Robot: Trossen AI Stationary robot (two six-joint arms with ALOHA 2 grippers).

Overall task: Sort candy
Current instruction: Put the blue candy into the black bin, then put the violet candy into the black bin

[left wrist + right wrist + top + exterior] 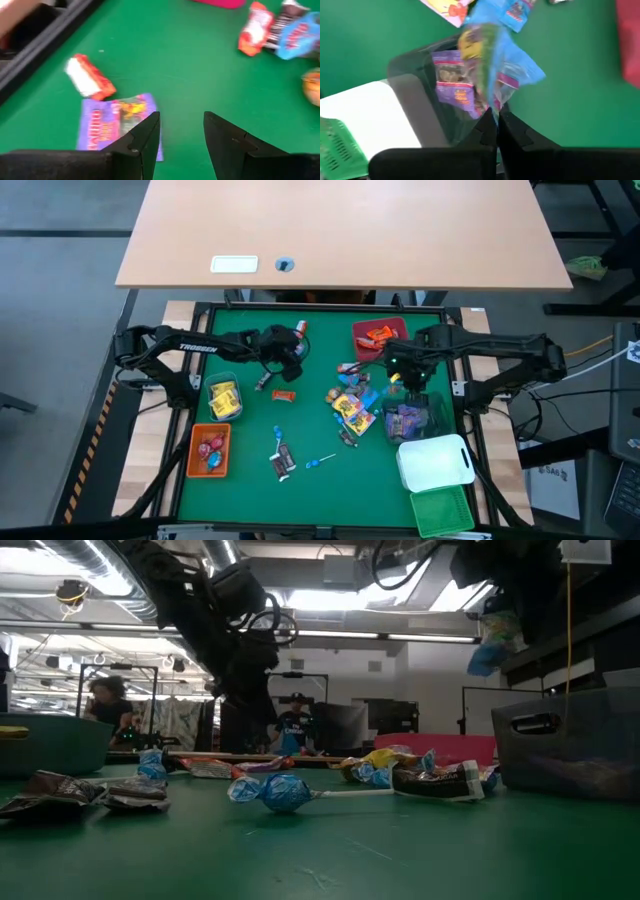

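Overhead, the right gripper [496,117] pinches a blue sweet packet [497,60] above the clear bin [420,90] of purple sweets. Meanwhile the left gripper [181,132] hangs with fingers apart over a purple packet [112,125] on the green mat [190,65].
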